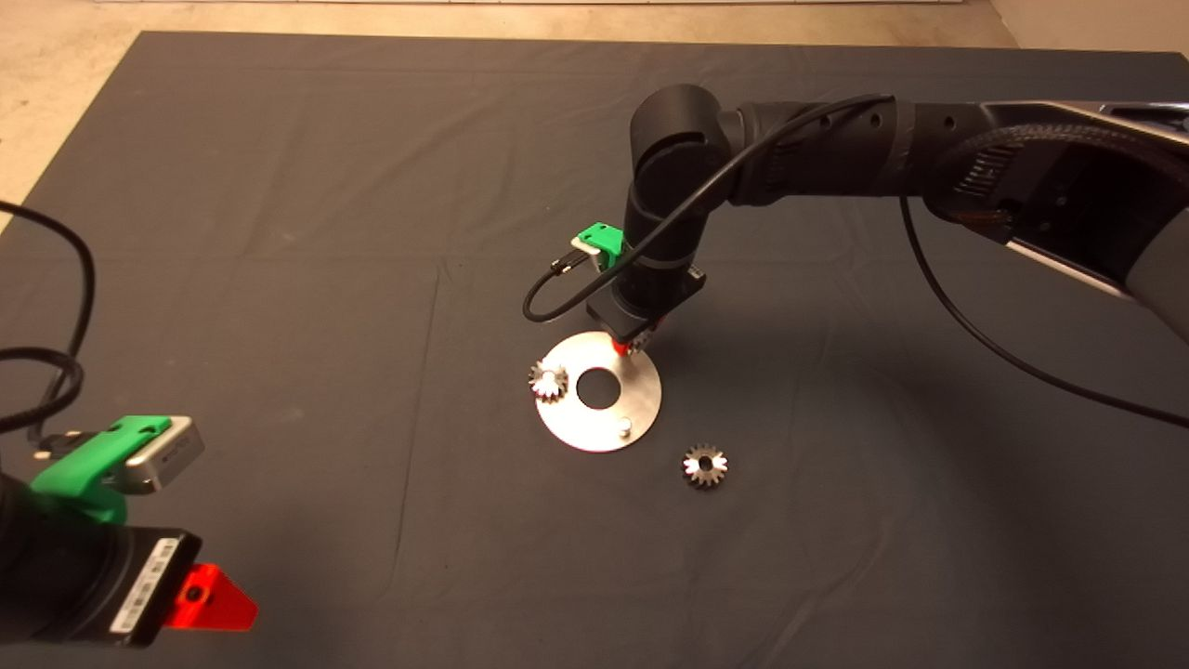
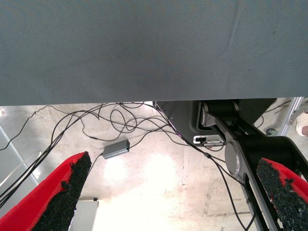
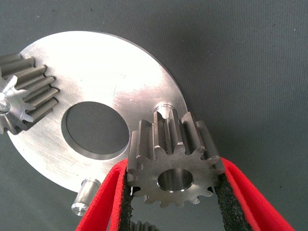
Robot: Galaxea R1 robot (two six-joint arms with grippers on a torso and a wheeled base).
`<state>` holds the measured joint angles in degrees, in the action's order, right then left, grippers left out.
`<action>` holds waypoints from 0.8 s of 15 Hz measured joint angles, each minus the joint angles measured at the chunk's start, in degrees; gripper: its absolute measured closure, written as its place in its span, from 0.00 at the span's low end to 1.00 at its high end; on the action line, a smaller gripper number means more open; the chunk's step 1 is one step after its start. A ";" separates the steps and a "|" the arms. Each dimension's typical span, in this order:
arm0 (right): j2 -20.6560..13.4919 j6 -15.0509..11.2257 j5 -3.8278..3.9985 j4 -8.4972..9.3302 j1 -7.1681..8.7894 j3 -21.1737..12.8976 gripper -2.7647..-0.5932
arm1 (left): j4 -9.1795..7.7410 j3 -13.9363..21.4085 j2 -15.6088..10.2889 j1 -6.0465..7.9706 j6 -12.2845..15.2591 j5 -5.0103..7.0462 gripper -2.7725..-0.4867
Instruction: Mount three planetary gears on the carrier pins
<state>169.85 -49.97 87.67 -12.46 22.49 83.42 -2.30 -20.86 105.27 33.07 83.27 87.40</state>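
Covering the table, dark mat (image 1: 279, 279), with pale floor beyond its far edge. Reaching in from the right, black right arm (image 1: 836, 149), bent down over the far edge of the shiny disc (image 1: 641, 409). Parked at the lower left edge, left gripper (image 1: 209, 599), red fingers (image 2: 62, 192) spread wide apart, nothing between them; past them only the mat's underside edge, floor and loose cables (image 2: 125, 120). Lying flat near the mat's middle, the disc with its large centre hole (image 3: 94, 130). Clamped on a gear (image 3: 173, 161), right gripper (image 3: 173, 192), pads pressing the teeth from both sides, gear held just above the disc's rim beside one carrier pin (image 3: 163, 108). Seated already on the disc's left side, second gear (image 1: 549, 380). Resting loose on the mat near the disc's lower right, third gear (image 1: 705, 465). Standing bare on the disc's near side, another pin (image 1: 625, 427).
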 joint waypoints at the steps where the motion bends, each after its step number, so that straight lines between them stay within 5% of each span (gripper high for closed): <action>1: 0.00 0.00 -0.02 0.00 0.02 -0.01 0.79 | 0.00 0.00 0.00 0.00 0.00 -0.01 0.11; 12: 0.41 -0.05 -0.02 0.00 -0.12 -0.01 0.79 | 0.00 0.00 -0.02 0.00 0.00 -0.01 0.11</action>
<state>170.26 -50.02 87.65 -12.46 22.37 83.41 -2.30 -20.86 105.24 33.07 83.27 87.39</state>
